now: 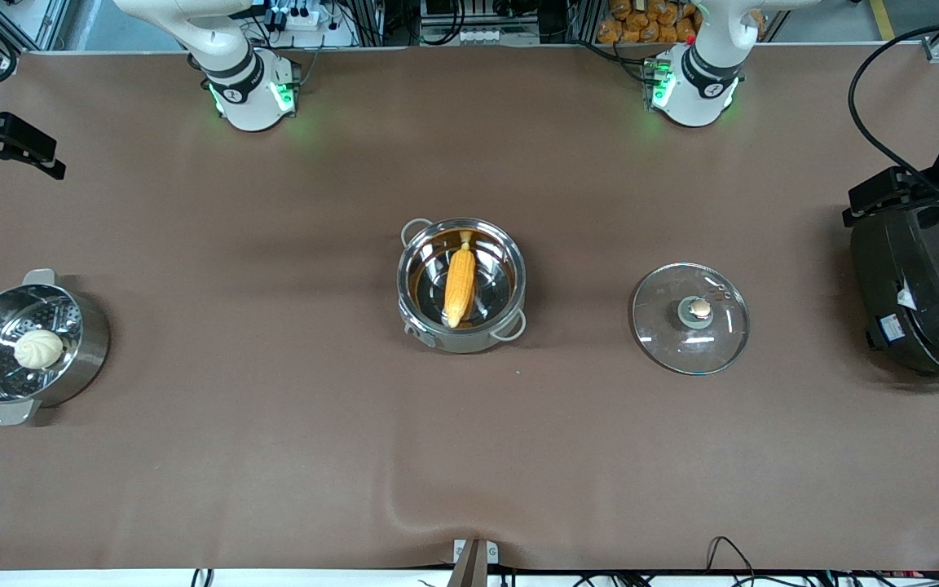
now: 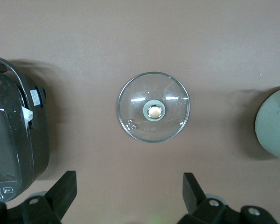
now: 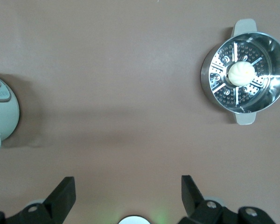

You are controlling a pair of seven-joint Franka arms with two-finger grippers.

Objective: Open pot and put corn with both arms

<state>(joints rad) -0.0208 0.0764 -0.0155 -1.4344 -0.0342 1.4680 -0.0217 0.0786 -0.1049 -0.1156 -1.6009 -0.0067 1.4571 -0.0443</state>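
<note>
The pot (image 1: 461,285) stands mid-worktop (image 1: 274,456) with the corn (image 1: 459,287) lying inside it, stem tip toward the arms' bases. Its glass lid (image 1: 690,318) rests flat on the worktop, well apart from the pot toward the left arm's end, bare surface all round its rim. The left end effector (image 2: 129,198) hangs released above the lid; the right end effector (image 3: 128,198) hangs released over bare worktop between the pot and the steamer pot (image 1: 29,346).

The pot (image 1: 461,285) sits mid-table with the corn (image 1: 460,287) in it, stem tip at twelve o'clock; its lid (image 1: 690,318) lies at three o'clock, apart; the steamer pot (image 1: 29,346) holding a bun (image 1: 38,349) stands at nine o'clock.
</note>
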